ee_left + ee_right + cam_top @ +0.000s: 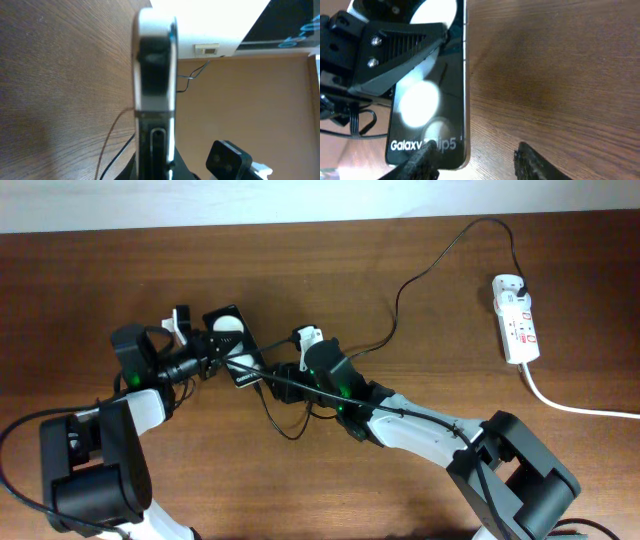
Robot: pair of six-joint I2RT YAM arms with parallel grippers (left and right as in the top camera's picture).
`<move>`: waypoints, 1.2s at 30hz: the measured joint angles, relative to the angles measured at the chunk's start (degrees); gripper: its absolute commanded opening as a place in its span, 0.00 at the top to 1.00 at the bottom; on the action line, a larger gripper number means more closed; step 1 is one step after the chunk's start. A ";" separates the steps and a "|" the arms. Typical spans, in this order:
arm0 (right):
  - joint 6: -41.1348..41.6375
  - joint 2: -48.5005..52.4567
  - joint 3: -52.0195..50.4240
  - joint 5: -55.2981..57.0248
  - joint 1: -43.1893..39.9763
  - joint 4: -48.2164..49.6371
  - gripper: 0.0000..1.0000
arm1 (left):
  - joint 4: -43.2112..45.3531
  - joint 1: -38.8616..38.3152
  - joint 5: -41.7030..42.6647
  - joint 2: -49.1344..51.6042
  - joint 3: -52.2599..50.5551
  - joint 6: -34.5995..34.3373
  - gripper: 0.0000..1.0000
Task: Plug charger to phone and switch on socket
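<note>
The phone [232,345] is held above the wooden table [100,270], turned at an angle, its glossy black face showing two round white reflections. The left gripper [210,352] is reaching in from the phone's left side and pinching it. In the right wrist view one black finger [395,45] is lying across the glass of the phone [432,105], above the white lettering "Galaxy Z Flip5", while the opposite finger is hiding behind the handset. The left wrist view is showing the phone [155,70] edge-on and blurred, running parallel to the wood beside it. The right gripper [268,377] is hovering just beside the phone's lower right end with its jaws standing spread. In its own camera the two dark fingertips [422,162] are framing bare wood just past the lettered end of the phone, one tip overlapping the phone's corner. The charger [397,295] is trailing away from the phone as a thin black cable. It is looping below the phone's right side, passing under the right arm and arching far to the phone's right, where its black plug [521,284] is sitting in the top end of the socket [517,325]. I cannot tell where the connector tip is lying. The socket is lying well apart from the phone, far off to its right, with its thick white cord [580,408] running farther right.
</note>
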 measured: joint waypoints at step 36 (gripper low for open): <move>-6.32 -13.14 1.05 -0.20 -20.70 -61.33 0.01 | -54.55 -24.85 -50.71 -0.07 19.61 35.04 0.88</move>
